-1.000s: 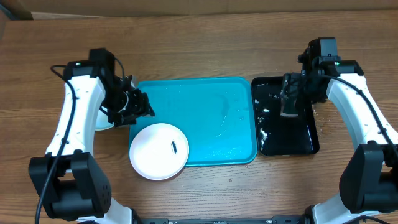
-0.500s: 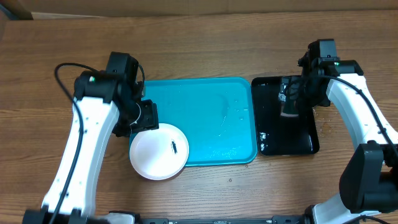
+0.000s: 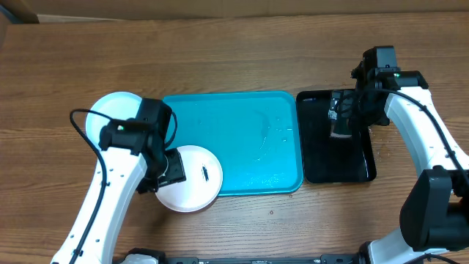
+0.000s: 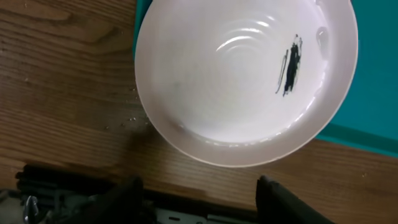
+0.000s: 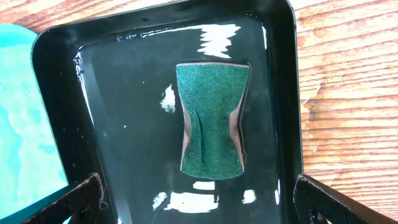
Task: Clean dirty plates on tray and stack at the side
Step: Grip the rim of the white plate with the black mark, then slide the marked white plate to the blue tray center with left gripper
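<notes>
Overhead, two plates were in sight: a pale plate (image 3: 110, 114) on the table (image 3: 234, 51) just left of the turquoise tray (image 3: 242, 132), and a white plate (image 3: 196, 185) at the tray's near left corner, overhanging the rim onto the wood. The left gripper (image 3: 170, 167) covered that plate's left edge, so its jaws could not be read from above. From the left wrist they stood spread and empty over bare wood, the white plate just beyond them, with one dark smear (image 4: 289, 65) on its inner right side. One black tray (image 3: 344, 165) sat just beside the turquoise tray's right edge, and the right gripper (image 3: 341, 117) hung over it, blocking the overhead view of what lay beneath. The right wrist view showed it: one green sponge (image 5: 211, 121), narrowed at the waist, lying in shallow water, with the jaws spread wide at the bottom corners, holding nothing.
</notes>
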